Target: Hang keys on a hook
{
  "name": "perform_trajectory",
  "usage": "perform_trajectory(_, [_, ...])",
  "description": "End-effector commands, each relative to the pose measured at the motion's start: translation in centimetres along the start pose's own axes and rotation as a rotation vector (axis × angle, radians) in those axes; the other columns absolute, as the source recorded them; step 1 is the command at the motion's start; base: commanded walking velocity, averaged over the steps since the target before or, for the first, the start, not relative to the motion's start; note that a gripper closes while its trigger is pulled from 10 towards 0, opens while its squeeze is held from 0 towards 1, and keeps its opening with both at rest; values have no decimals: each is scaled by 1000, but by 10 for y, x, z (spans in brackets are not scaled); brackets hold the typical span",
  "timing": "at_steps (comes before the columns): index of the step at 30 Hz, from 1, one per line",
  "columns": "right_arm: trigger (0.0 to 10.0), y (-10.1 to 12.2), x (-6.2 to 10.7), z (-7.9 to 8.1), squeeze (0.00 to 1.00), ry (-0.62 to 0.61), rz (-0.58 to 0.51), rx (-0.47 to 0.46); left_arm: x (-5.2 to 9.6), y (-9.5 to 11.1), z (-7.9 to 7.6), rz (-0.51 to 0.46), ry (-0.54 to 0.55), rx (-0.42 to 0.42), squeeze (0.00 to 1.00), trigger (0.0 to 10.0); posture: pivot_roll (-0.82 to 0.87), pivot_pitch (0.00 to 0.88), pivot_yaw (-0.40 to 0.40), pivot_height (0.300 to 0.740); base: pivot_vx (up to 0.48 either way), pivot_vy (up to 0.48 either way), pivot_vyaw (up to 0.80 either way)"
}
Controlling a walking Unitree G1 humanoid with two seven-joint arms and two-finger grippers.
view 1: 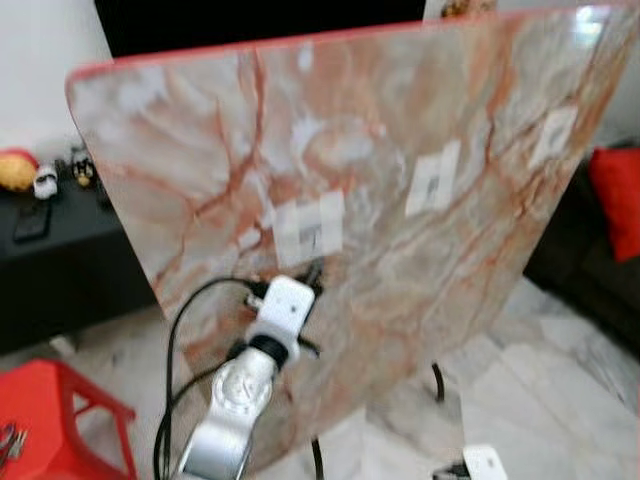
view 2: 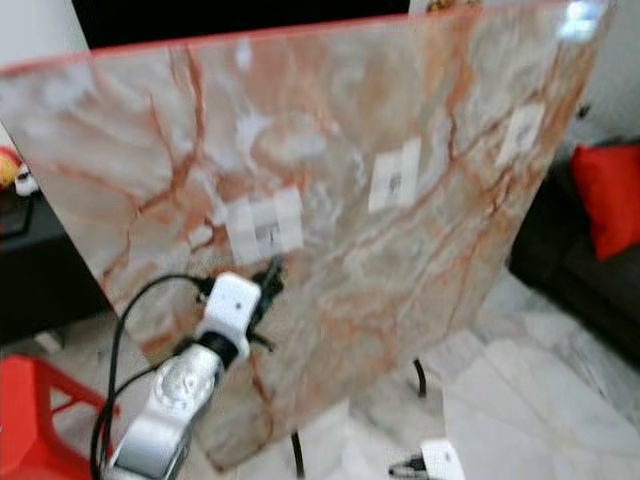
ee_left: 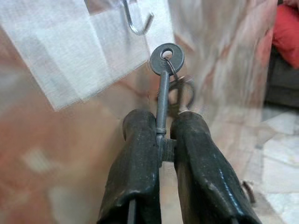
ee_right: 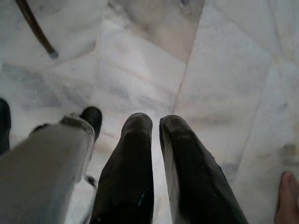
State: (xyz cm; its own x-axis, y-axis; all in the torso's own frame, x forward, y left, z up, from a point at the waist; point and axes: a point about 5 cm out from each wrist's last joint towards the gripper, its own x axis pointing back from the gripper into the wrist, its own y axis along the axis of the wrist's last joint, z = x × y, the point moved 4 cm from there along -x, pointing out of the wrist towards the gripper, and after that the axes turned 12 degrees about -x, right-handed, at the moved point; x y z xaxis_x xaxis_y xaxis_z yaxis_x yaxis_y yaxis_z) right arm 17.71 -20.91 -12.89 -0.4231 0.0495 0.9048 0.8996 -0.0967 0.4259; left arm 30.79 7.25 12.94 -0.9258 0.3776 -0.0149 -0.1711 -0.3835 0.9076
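Observation:
A marble-patterned board (view 1: 400, 150) leans upright before me, with several white tape patches on it. One patch (view 1: 308, 228) holds a small metal hook (ee_left: 138, 23). My left gripper (ee_left: 161, 126) is shut on the shank of a dark key (ee_left: 163, 88), just under that patch. The key's round head (ee_left: 167, 58) stands a little below and beside the hook, apart from it. A ring with a blurred second key (ee_left: 181, 91) hangs from the head. My right gripper (ee_right: 155, 122) hangs low over the floor, fingers together and empty.
A red stool (view 1: 50, 420) stands at my lower left, and a black cabinet (view 1: 60, 250) with small figures behind it. A red cushion (view 1: 615, 195) lies on a dark sofa at right. The board's thin black leg (view 1: 438, 382) rests on marble floor. A person's bare foot (ee_right: 286, 196) is near.

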Motion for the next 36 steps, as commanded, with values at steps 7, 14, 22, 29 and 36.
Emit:
perform_trajectory(7, [10000,-2,0,2,0,9,2,10,6,14,12,-79,43,5,0,10000,79,0,-86,740,0,0,0])
perform_trajectory(14, [10000,-2,0,2,0,10,1,14,9,21,11,-113,33,6,0,10000,80,0,-87,740,0,0,0])
perform_trajectory(22, [10000,-1,0,3,0,12,0,20,5,25,12,-124,38,-12,0,10000,78,0,-88,740,0,0,0])
perform_trajectory(29, [10000,-1,0,3,0,13,0,21,2,31,13,-142,39,-8,0,10000,77,0,-86,740,0,0,0])
perform_trajectory(36, [10000,-1,0,3,0,13,-1,21,2,31,6,-143,1,-4,0,10000,74,0,-86,740,0,0,0])
